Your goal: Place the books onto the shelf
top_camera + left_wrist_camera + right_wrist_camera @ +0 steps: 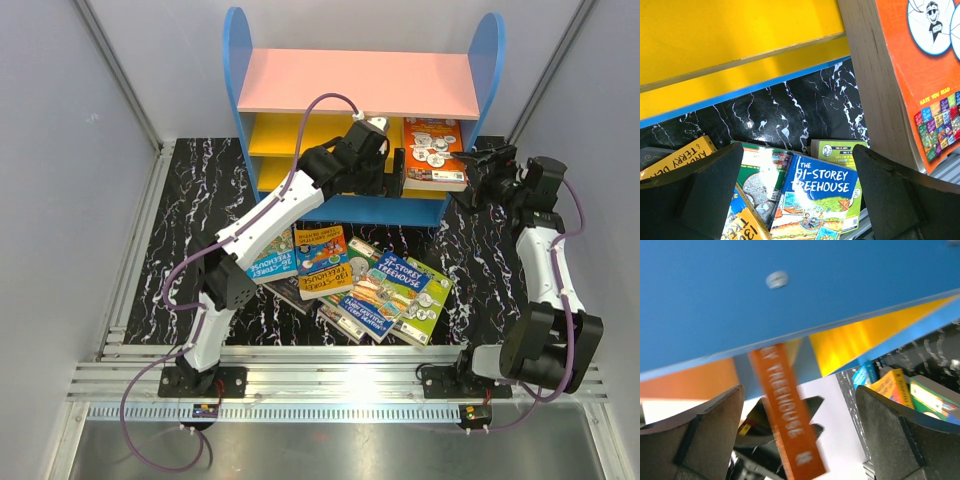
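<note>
Orange book (435, 150) lies flat on the shelf (350, 85), upper centre-right, against the blue side panel. Left arm (340, 170) and right arm (520, 185) flank it, jaws wide and holding nothing. One is shelved; roughly six books (365, 285) lie piled on the worktop (200, 200), centre.

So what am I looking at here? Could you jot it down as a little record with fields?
Shelf: small bookcase, blue rounded sides, pink top board, yellow lower boards, at the back
Shelved: one orange paperback, lying flat by the right blue panel
To do: pile of colourful paperbacks, lying overlapped on the black marbled tabletop
Left gripper: open, empty, just left of the orange paperback
Right gripper: open, empty, outside the right panel
</note>
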`<action>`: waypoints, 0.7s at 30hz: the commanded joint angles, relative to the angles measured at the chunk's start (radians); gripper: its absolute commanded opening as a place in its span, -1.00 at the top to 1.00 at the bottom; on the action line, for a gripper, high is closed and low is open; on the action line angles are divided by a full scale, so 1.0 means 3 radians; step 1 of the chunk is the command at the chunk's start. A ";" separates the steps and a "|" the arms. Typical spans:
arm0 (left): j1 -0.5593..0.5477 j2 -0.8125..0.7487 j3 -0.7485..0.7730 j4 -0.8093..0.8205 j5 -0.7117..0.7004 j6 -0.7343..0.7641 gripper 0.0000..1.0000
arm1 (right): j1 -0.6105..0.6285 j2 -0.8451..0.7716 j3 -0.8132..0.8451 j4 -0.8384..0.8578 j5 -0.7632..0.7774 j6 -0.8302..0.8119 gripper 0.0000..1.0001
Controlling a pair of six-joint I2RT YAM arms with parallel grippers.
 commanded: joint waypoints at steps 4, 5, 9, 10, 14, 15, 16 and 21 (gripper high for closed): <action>0.0087 0.0028 0.0136 0.0182 0.0072 0.0028 -0.97 | 0.0120 -0.0134 0.0088 0.0473 -0.0369 0.0128 -1.00; 0.0092 0.0018 0.0136 0.0187 0.0072 0.0033 -0.97 | 0.0135 -0.0160 0.0083 0.0458 -0.0390 0.0128 -1.00; 0.0108 0.0013 0.0116 0.0192 0.0077 0.0033 -0.97 | 0.0217 -0.0303 -0.0004 0.0412 -0.0415 0.0149 -0.99; 0.0108 0.0013 0.0116 0.0197 0.0077 0.0028 -0.97 | 0.0237 -0.0364 -0.0065 0.0411 -0.0431 0.0149 -0.99; 0.0113 0.0013 0.0121 0.0212 0.0077 0.0033 -0.97 | 0.0268 -0.0492 -0.0218 0.0314 -0.0451 0.0169 -0.90; 0.0113 0.0013 0.0121 0.0202 0.0077 0.0028 -0.97 | 0.0278 -0.0513 -0.0244 0.0309 -0.0451 0.0169 -0.78; 0.0118 0.0013 0.0121 0.0202 0.0072 0.0028 -0.97 | 0.0288 -0.0538 -0.0264 0.0309 -0.0456 0.0169 -0.53; 0.0118 0.0002 0.0111 0.0182 0.0047 0.0028 -0.97 | 0.0319 -0.0518 -0.0214 0.0284 -0.0467 0.0123 0.13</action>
